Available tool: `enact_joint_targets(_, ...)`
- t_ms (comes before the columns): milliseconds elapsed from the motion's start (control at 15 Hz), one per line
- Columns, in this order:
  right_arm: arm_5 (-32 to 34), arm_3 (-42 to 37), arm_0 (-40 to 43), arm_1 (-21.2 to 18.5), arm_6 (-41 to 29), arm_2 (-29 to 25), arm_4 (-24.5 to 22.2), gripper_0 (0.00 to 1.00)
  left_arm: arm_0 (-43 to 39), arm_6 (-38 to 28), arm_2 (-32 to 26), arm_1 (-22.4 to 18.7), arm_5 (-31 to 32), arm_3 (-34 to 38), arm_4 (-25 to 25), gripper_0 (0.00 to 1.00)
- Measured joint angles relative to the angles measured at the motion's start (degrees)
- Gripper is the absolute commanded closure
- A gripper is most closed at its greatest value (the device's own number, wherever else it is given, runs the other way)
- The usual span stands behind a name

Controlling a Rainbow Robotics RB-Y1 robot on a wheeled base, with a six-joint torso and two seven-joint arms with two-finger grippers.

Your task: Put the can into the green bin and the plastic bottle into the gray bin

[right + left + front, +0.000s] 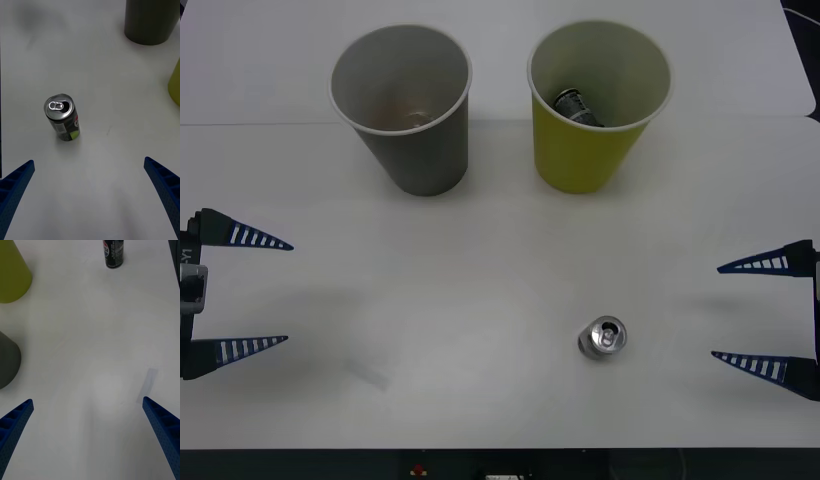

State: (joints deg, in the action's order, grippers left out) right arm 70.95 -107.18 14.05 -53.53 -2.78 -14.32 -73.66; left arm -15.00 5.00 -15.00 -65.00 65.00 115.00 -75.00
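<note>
- The can (113,254) standing upright on the tabletop (93,352) carries a round red, white and blue Pepsi emblem on its dark side; lettering beside it is too small to read.
- In the right wrist view, the can (63,119) shows a pale label panel, a red mark and a green patch; no characters are legible.
- The left pincer's (255,292) housing bears small white characters, unreadable.

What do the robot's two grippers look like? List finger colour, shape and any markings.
The left gripper has two long blue fingers tapering to sharp points, ribbed with pale cross stripes, on a dark body with a gray block bearing small white lettering. The right gripper has the same blue, striped, pointed fingers on a dark mount. Up close, the fingers show a fine dotted texture.
</note>
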Motion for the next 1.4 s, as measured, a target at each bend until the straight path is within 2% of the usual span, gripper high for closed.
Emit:
enact_joint_targets(267,1.2,3.8,0.1,5.8,3.0,-0.1,0.0,0.0,0.0,0.0,0.0,0.0,0.0,0.0,0.0,0.0)
enact_joint_targets(600,1.4,9.5,-0.6,12.5,11.4,-0.1,0.1,0.0,0.0,0.0,0.0,0.0,0.0,0.0,0.0,0.0)
enact_joint_targets(1133,5.9,22.1,-3.1,16.5,19.9,1.0,3.5,0.0,0.0,0.0,0.0,0.0,0.0,0.0,0.0,0.0)
enact_joint_targets(1400,8.7,28.1,-5.1,20.4,22.7,1.6,4.1,0.0,0.0,0.0,0.0,0.0,0.0,0.0,0.0,0.0)
